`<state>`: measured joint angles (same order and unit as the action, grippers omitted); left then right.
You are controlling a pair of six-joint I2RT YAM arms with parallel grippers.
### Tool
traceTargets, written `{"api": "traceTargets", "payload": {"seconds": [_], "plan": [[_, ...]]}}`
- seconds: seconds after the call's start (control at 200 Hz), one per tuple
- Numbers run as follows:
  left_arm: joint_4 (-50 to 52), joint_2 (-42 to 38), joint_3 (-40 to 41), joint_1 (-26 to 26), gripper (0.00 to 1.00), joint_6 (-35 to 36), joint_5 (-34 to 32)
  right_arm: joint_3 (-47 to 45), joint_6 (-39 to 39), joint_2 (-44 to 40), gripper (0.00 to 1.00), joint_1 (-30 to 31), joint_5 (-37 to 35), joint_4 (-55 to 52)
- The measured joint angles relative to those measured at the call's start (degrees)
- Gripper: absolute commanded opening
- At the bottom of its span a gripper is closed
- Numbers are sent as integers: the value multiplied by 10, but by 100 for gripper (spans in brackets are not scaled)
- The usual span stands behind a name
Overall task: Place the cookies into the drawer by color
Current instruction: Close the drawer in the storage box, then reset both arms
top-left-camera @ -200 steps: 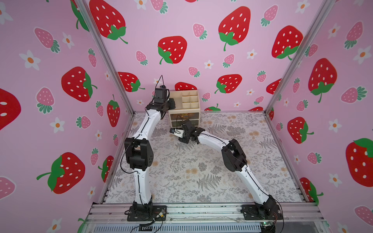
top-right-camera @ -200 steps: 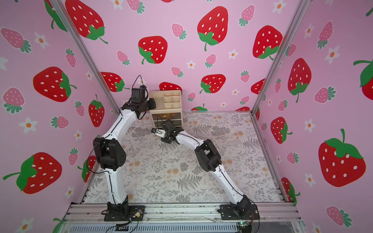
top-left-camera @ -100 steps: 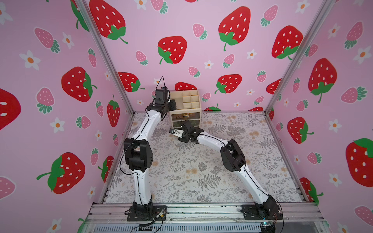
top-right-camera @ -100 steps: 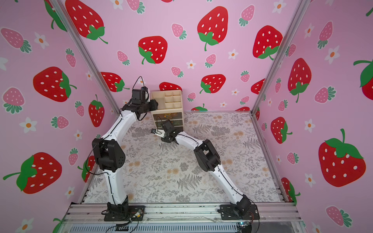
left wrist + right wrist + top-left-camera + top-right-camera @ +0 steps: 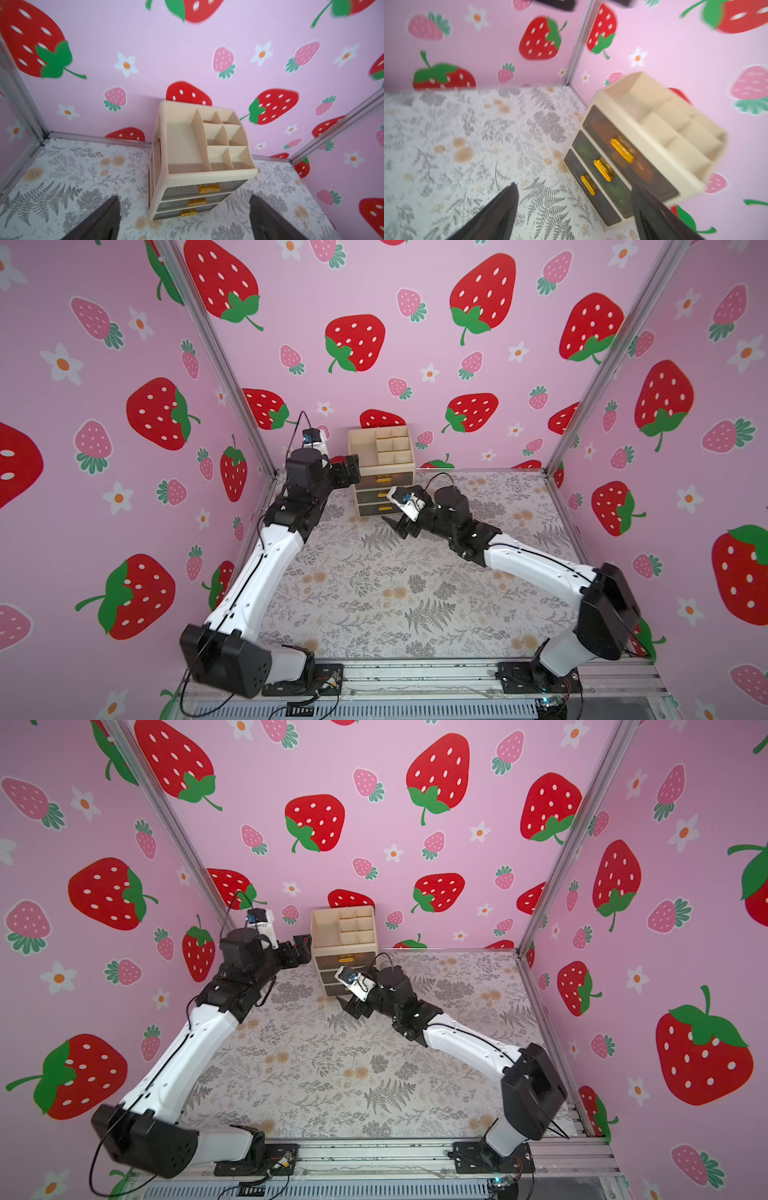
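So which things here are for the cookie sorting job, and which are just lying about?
For the job: beige plastic organizer with three smoky drawers and gold handles; blurry orange shapes in its top drawer; blurry green shapes in its middle drawer; left claw and right claw, both open, empty.
Just there: grey fern-print table mat; pink strawberry-print walls.

Pink strawberry-print walls (image 5: 374, 273); grey fern-print floor mat (image 5: 374, 593); aluminium corner posts (image 5: 212, 348).
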<state>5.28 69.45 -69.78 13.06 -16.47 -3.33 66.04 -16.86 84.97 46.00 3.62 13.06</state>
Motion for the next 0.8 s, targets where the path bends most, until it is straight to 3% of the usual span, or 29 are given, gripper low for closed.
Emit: {"api": "traceTargets", "payload": {"seconds": [0.125, 0.225, 0.345, 0.48, 0.64, 0.8], "plan": [[-90, -119, 188, -2, 100, 10, -39, -127, 64, -131, 99, -38, -50, 9], [-120, -137, 296, -3, 100, 35, -92, -227, 96, -183, 99, -100, -69, 11], [-170, -124, 404, -9, 99, 100, -145, -318, 121, -176, 99, -203, -96, 22], [-232, -85, 470, -21, 100, 155, -164, -391, 152, -157, 99, -293, -128, 49], [-330, -40, 511, -66, 100, 167, -133, -425, 144, -155, 99, -319, -147, 134], [-481, 67, 538, -105, 100, 147, -105, -494, 149, -93, 99, -368, -152, 276]]}}
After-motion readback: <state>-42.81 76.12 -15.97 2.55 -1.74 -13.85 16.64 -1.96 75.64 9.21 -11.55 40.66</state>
